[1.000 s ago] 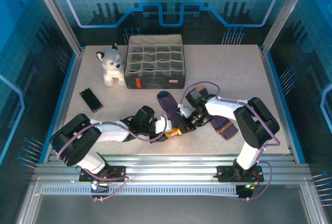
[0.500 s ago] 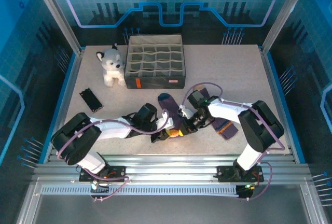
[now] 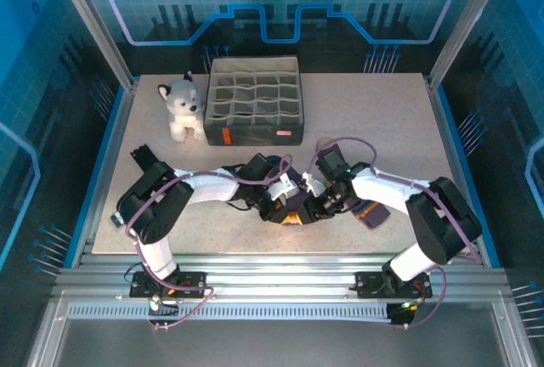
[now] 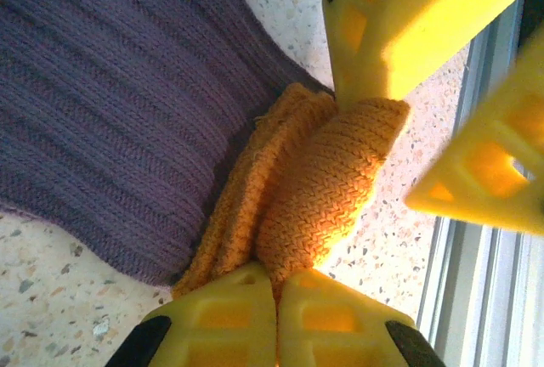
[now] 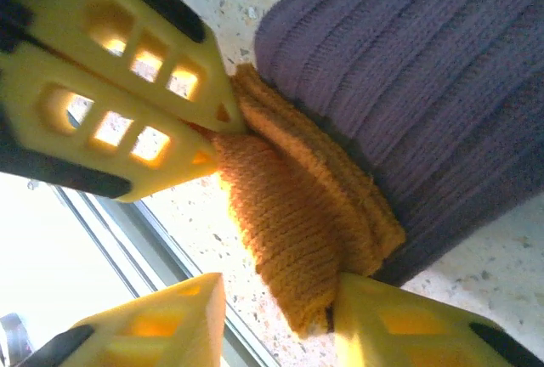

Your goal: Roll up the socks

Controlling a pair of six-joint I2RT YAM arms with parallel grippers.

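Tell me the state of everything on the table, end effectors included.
Left end effector: shut on the orange cuff.
Right end effector: open, straddling that cuff.
Orange-cuffed sock: lying flat, cuff bunched.
Other sock: lying unrolled.
Divider box: open-topped.
Plush husky: sitting upright.

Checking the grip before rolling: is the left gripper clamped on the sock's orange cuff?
Yes: the left gripper is shut, its jaws pinching the sock's orange cuff.

No readable text, labels or numbers
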